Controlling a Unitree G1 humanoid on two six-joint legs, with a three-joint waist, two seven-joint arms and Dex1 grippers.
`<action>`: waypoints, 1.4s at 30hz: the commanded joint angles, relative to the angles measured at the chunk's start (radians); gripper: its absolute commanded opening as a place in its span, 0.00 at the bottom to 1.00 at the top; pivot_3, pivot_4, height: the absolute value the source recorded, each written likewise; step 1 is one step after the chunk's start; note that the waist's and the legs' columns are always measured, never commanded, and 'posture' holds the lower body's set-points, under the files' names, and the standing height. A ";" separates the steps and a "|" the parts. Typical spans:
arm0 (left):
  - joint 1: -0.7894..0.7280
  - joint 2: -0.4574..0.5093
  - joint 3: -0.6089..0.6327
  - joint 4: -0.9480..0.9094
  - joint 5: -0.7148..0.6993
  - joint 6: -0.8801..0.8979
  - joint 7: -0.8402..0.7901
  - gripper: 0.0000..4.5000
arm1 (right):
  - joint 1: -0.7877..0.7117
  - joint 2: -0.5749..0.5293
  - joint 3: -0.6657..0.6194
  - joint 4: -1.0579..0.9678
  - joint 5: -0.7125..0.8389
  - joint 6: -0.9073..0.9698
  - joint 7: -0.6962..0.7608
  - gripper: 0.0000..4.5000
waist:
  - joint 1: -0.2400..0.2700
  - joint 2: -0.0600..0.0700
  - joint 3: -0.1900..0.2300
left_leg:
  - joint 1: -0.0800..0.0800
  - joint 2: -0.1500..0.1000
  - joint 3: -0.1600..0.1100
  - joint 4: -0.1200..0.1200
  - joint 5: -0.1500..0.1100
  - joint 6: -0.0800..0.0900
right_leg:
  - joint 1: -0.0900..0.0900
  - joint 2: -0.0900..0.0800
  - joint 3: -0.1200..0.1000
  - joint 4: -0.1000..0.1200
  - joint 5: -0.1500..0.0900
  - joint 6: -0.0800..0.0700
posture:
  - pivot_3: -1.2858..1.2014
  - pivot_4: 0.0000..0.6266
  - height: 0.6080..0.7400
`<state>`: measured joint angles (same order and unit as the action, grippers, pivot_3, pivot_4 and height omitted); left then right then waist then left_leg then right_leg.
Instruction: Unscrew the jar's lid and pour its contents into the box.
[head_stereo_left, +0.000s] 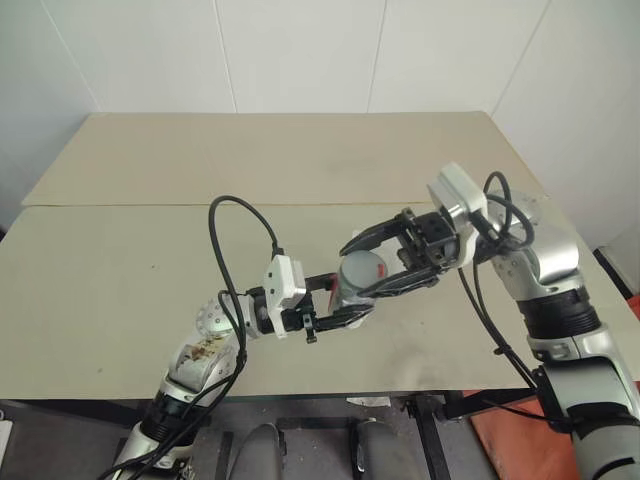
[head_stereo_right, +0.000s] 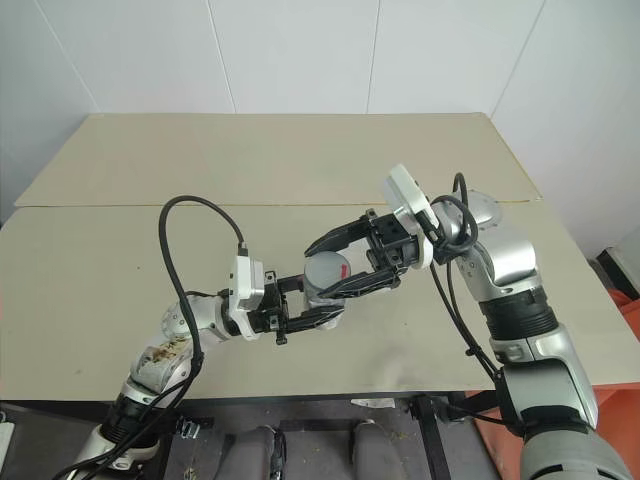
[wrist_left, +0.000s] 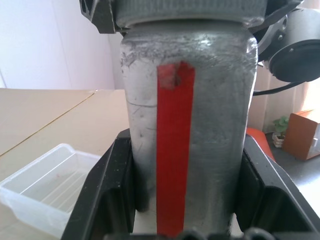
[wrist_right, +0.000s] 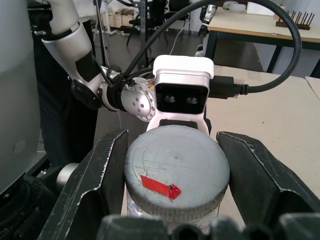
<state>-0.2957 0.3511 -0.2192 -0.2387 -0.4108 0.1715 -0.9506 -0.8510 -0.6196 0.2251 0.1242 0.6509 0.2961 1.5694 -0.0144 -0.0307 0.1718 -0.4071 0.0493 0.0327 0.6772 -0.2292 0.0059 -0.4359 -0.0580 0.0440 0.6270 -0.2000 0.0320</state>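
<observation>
The silvery jar (head_stereo_left: 362, 268) hangs above the table's front middle, between my two grippers. My left gripper (head_stereo_left: 340, 300) is shut on the jar's body, and the left wrist view shows the red stripe on the jar (wrist_left: 175, 150) between its black fingers (wrist_left: 107, 200). My right gripper (head_stereo_left: 356, 270) reaches in from the right and is shut on the lid (wrist_right: 176, 172). The lid is grey with a small red mark and sits on the jar. The clear plastic box (wrist_left: 45, 185) lies on the table beyond the jar. The contents are hidden inside the jar.
The tan table (head_stereo_left: 150, 260) has a seam running across it, with white walls behind. Its front edge runs just below the grippers. An orange object (head_stereo_left: 510, 430) lies on the floor at the right.
</observation>
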 joint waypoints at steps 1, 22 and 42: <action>-0.006 -0.010 -0.023 -0.046 0.002 -0.028 -0.014 0.47 | -0.027 0.001 -0.016 0.024 0.005 -0.056 0.045 0.65 | 0.002 0.000 0.000 | 0.000 0.000 0.000 0.000 0.000 0.000 | 0.000 0.000 0.000 0.000 0.000 0.000 | 0.52 0.24 1.00; -0.038 -0.087 0.000 0.072 0.028 -0.082 0.017 0.47 | 0.319 -0.011 -0.307 -0.522 0.120 0.124 -0.433 1.00 | 0.002 0.000 0.000 | 0.000 0.000 0.000 0.000 0.000 0.000 | 0.000 0.000 0.000 0.000 -0.001 0.001 | 0.52 0.24 1.00; -0.051 -0.109 0.012 0.092 0.032 -0.089 0.022 0.47 | 0.414 0.098 -0.227 -0.571 -0.066 0.086 -0.712 1.00 | 0.000 0.000 0.000 | 0.000 -0.001 0.000 0.001 0.000 0.000 | 0.000 0.000 0.001 0.001 -0.003 0.006 | 0.52 0.24 1.00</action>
<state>-0.3403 0.2468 -0.2198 -0.1190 -0.3578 0.1044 -0.9288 -0.4372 -0.5179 0.0252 -0.4304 0.5826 0.4122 0.8636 -0.0139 -0.0307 0.1718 -0.4068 0.0488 0.0326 0.6778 -0.2291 0.0060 -0.4359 -0.0577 0.0450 0.6277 -0.2031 0.0376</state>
